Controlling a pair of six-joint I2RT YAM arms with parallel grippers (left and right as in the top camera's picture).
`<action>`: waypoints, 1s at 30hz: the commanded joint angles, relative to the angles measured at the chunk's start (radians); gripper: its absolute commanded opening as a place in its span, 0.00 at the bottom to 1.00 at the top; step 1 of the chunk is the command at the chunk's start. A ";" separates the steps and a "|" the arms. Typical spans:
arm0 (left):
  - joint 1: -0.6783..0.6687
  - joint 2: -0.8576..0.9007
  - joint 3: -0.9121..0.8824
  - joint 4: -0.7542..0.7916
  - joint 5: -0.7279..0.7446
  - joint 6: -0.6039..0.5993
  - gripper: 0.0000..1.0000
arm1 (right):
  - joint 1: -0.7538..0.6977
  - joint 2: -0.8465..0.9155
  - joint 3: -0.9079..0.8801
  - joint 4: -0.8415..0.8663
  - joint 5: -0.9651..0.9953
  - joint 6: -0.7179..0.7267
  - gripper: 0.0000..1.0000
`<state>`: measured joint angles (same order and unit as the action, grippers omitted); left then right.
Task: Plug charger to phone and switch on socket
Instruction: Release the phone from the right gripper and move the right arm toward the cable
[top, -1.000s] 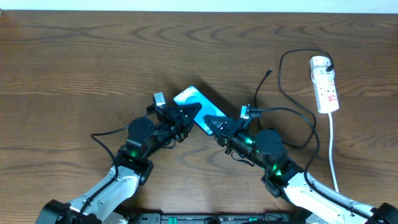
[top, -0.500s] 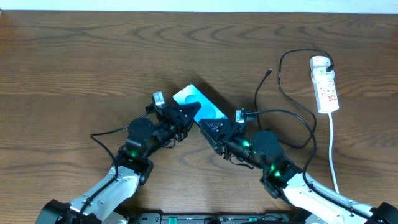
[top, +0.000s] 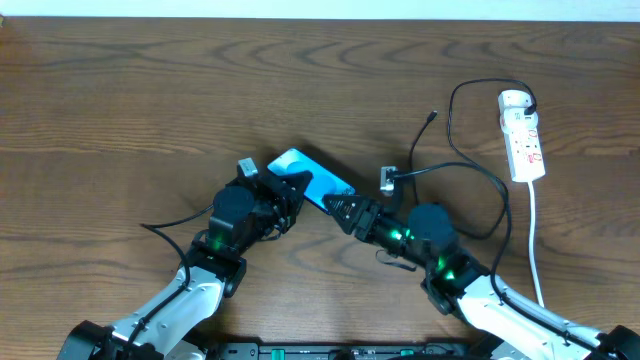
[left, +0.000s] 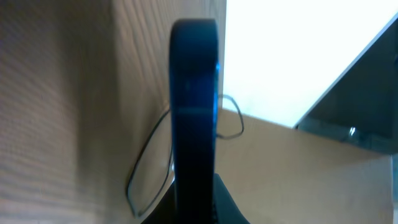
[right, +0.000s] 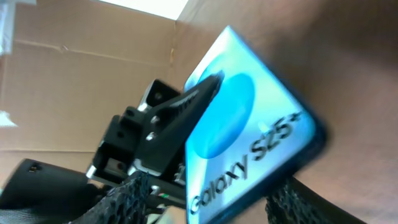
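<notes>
The phone (top: 312, 176), blue screen with "Galaxy" lettering (right: 261, 118), is held tilted above the table's middle. My left gripper (top: 289, 189) is shut on its left part; in the left wrist view the phone (left: 194, 106) stands edge-on between the jaws. One left finger (right: 180, 115) lies across the screen. My right gripper (top: 339, 206) is open, its mesh-covered fingers (right: 121, 199) standing apart on either side of the phone's near end. The charger cable (top: 452, 135) lies looped at the right, its plug tip (top: 433, 116) free on the table. The white socket (top: 523, 138) lies far right.
The socket's white cord (top: 535, 240) runs down toward the front edge. The charger cable's loops (top: 497, 205) spread between the right arm and the socket. Cardboard (right: 81, 81) shows behind the arms in the right wrist view.
My right gripper has opened and let go of the phone's end, drawing back slightly. The left gripper has turned and shifted the phone a little to the left.
</notes>
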<state>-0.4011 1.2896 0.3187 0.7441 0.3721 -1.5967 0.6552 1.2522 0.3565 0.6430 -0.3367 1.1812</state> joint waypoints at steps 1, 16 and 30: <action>0.002 -0.005 0.013 0.012 -0.104 0.006 0.08 | -0.058 0.000 0.004 0.000 -0.021 -0.215 0.57; 0.003 0.107 0.188 0.011 -0.164 -0.039 0.08 | -0.239 -0.144 0.005 -0.154 -0.008 -0.391 0.66; 0.085 0.463 0.498 -0.118 0.417 0.061 0.08 | -0.277 -0.377 0.445 -1.168 0.372 -0.544 0.73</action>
<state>-0.3534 1.7447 0.7952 0.6571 0.5743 -1.5944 0.3851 0.8810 0.6418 -0.4149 -0.1364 0.7288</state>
